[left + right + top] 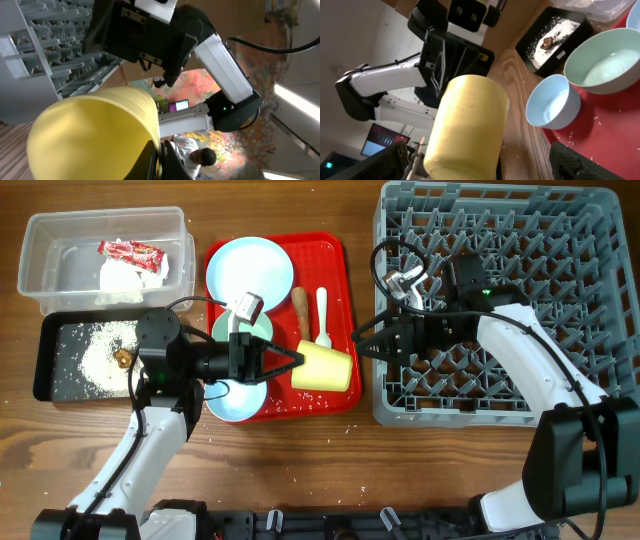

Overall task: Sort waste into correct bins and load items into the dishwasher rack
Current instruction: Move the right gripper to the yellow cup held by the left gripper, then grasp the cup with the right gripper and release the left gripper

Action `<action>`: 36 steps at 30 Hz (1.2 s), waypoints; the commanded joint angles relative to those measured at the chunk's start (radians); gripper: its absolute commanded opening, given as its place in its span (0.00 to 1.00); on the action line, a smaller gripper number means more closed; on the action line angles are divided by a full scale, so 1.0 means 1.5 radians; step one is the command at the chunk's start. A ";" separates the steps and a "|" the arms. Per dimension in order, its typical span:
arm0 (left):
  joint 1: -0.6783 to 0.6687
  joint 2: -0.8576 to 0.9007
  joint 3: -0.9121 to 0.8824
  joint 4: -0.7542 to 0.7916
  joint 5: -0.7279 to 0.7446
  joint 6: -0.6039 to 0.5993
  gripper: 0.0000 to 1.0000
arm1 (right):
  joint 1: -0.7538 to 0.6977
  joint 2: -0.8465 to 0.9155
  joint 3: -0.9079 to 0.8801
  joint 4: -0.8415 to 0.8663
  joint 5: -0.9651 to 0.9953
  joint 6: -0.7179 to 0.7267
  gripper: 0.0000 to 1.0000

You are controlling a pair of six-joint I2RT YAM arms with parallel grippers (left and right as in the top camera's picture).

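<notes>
My left gripper (297, 361) is shut on the rim of the small yellow cup (323, 367) and holds it on its side above the red tray (336, 255). In the left wrist view the cup (90, 135) fills the lower left, its wall pinched in the left gripper (160, 162). My right gripper (362, 340) stands open just right of the cup, beside the dishwasher rack (560, 240). Seen from the right wrist, the cup (465, 125) sits between the spread right gripper (477, 160); I see no contact.
A pale blue plate (250, 268), brown stick (300, 302), white spoon (323, 315) and two bowls (238, 402) share the red tray. The clear tub (55, 240) holds a red wrapper (130, 250) and napkin (125, 278). The black tray (48, 375) holds rice (98, 352) and a brown lump (122, 358).
</notes>
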 commanded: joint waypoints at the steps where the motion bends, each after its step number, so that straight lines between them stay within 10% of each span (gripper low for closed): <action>1: 0.004 -0.001 0.017 0.006 -0.039 -0.017 0.04 | 0.014 0.008 -0.009 0.002 -0.038 -0.025 0.91; 36: 0.004 -0.001 0.019 0.105 -0.071 -0.068 0.04 | 0.114 0.008 -0.014 0.304 -0.004 0.177 0.37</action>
